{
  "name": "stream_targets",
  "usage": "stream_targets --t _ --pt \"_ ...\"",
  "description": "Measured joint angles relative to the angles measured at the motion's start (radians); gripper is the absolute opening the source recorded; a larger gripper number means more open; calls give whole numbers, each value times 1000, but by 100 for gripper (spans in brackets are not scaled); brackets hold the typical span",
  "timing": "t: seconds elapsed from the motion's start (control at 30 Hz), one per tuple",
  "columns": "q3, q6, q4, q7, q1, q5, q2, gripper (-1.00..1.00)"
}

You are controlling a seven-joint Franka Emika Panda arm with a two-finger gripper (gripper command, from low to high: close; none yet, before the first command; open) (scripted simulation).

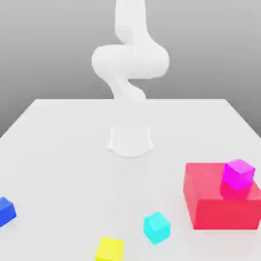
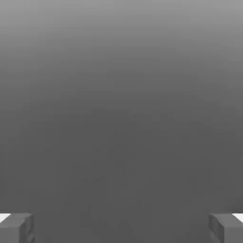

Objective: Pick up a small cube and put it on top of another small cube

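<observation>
White tabletop carries the lot; claw is up off it, fingers apart, nothing between them. Task reads as zero done: blue cube sits on the tabletop at the exterior view's left edge, yellow cube bare at the near edge; grasp, lift and stack all left.

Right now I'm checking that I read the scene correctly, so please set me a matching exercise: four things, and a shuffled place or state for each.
1. blue cube
2. magenta cube
3. yellow cube
4. gripper

A. open
B. on the red block
C. cut off by the exterior view's bottom edge
D. at the exterior view's left edge

Pairs: 1-D, 2-B, 3-C, 4-A
</observation>
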Motion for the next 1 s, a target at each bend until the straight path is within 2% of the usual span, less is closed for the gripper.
stream_targets --t 0.37,0.7,1.0 --pt "-22 139 -34 486 -240 20 385 0" --pt "-100 263 -65 924 -420 33 730 0" --pt "-178 388 -80 1205 -492 136 1047 0"
